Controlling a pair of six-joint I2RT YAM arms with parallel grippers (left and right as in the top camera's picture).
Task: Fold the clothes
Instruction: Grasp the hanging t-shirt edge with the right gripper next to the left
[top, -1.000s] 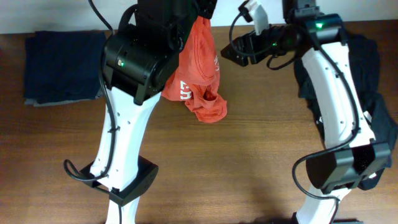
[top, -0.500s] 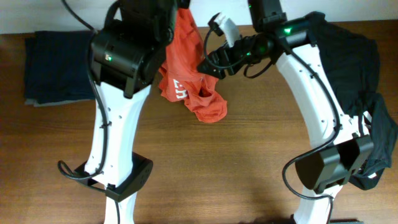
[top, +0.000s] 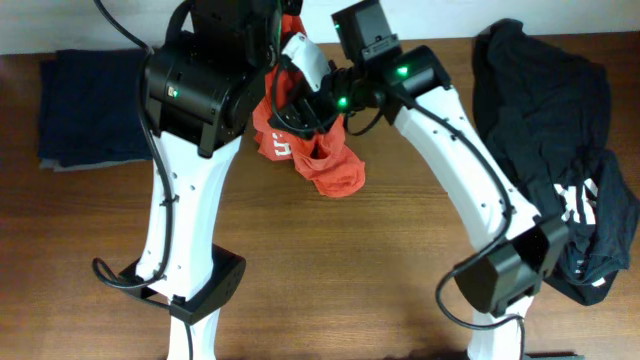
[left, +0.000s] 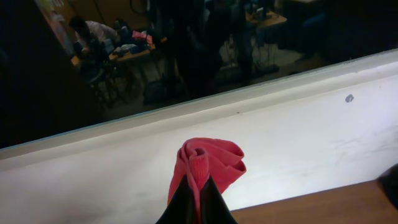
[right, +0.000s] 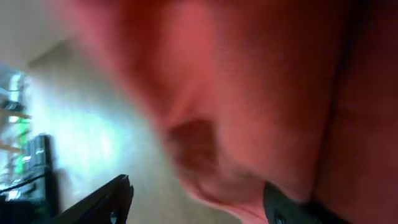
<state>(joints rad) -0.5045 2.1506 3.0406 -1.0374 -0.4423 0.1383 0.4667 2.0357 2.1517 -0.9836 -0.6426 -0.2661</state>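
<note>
The left fingers (left: 193, 204) are pressed together on a bunched fold of the orange-red shirt (top: 322, 160), holding it up above the tabletop (top: 390, 270), with the shirt's lower end crumpling onto the wood. The right fingers (right: 111, 200) are spread, sitting right up against the hanging cloth but not gripping it. The black clothes (top: 545, 110) are lying in a heap at the right, well apart from the shirt.

The risk is in what the right fingers are about to catch. The cloth is hanging twisted, so they are likely facing 2 or more layers instead of 1 edge, which would keep the shirt from opening flat. The 2 arms are also crowding each other near the shirt, so a collision is possible. The left pinch looks small, and a sideways tug could pull the fold free.
</note>
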